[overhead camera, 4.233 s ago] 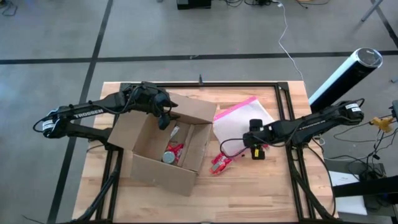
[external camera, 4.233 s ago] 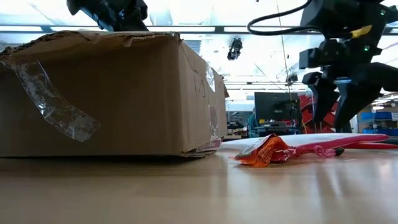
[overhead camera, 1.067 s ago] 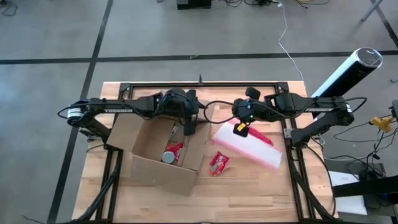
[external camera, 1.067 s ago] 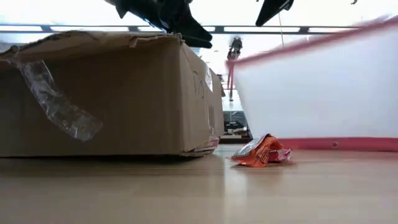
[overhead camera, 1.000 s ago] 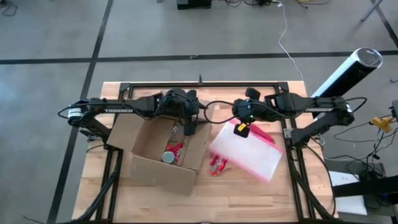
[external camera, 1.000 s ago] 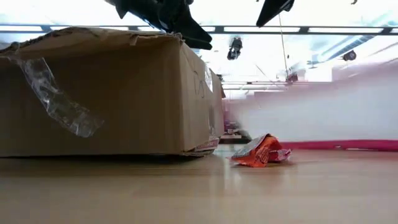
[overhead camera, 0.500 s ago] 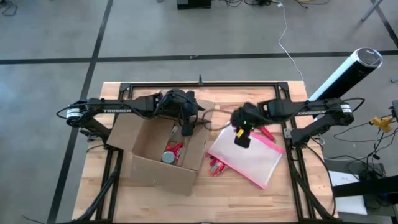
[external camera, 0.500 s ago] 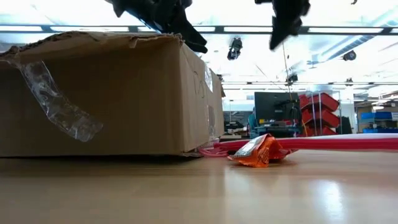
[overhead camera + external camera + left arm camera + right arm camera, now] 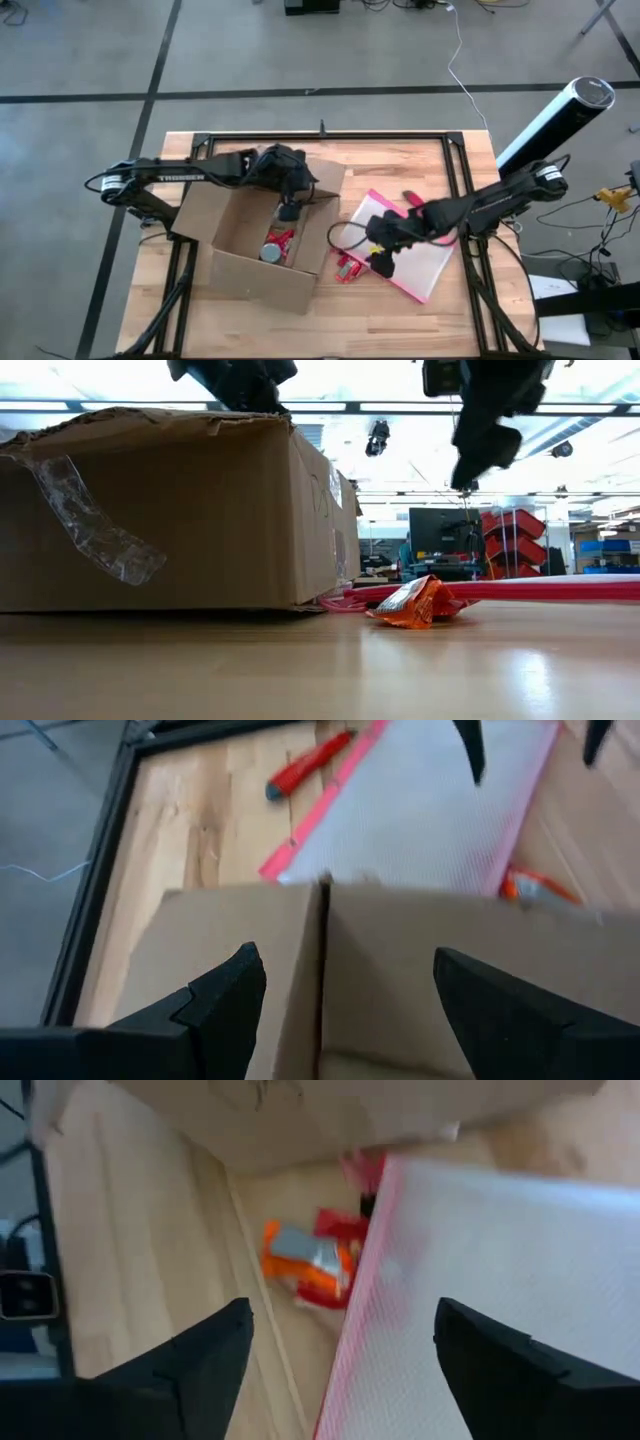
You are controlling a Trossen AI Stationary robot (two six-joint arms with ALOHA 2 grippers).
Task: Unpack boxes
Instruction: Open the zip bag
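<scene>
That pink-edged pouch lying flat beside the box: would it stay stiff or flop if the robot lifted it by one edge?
The pouch looks thin and lies flat, so it would probably sag and weigh little. Its smooth surface might slip between the fingers.

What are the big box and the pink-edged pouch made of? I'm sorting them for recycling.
The box looks like brown corrugated cardboard, matte, with torn flap edges and a strip of clear tape peeling off one side. The pouch seems to be thin translucent plastic, whitish and finely textured, with a pink border.
</scene>
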